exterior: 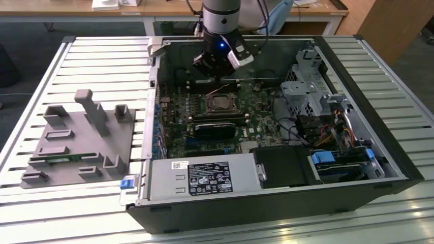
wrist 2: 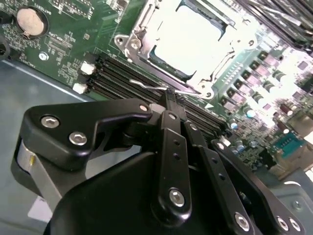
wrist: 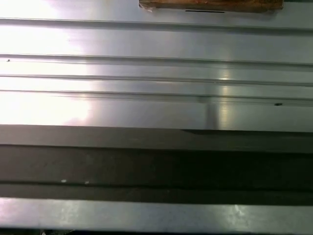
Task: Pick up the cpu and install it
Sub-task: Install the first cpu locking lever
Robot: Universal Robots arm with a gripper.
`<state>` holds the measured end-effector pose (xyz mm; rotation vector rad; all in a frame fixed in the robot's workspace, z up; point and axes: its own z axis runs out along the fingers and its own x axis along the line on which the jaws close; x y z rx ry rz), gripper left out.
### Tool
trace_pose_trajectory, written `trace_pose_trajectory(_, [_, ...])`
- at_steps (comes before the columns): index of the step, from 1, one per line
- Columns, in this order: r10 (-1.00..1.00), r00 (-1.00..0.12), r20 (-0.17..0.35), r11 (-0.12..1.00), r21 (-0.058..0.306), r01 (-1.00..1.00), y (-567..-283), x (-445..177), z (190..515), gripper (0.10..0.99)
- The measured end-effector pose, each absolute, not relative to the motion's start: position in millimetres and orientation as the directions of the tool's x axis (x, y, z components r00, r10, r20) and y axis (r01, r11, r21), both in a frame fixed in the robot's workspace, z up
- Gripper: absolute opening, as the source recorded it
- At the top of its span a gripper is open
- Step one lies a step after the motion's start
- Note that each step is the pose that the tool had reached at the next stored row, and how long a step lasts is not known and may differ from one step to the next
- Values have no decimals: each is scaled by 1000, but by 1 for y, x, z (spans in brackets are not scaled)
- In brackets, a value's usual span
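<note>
My gripper (wrist 2: pixel 169 98) pinched shut, empty, tip just by socket lever (wrist 2: pixel 146 86). Looks like cpu (wrist 2: pixel 190 41) prob already seated in socket (wrist 2: pixel 131 46); can't tell if lever's locked yet.

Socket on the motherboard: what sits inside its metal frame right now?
A shiny silver square, apparently the cpu, lies inside the socket frame. Glare whitens its top; whatever is beneath it is covered. The hand is by the frame's edge, at a thin wire lever.

Bright; glare streaks the table (exterior: pixel 81 213).
</note>
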<state>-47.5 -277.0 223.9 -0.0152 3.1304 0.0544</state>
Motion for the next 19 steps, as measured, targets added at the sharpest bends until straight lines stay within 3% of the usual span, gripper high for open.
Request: trace_pose_trajectory(19, [-10,-1000,-11,999,35,-10,-277,-26,211,114])
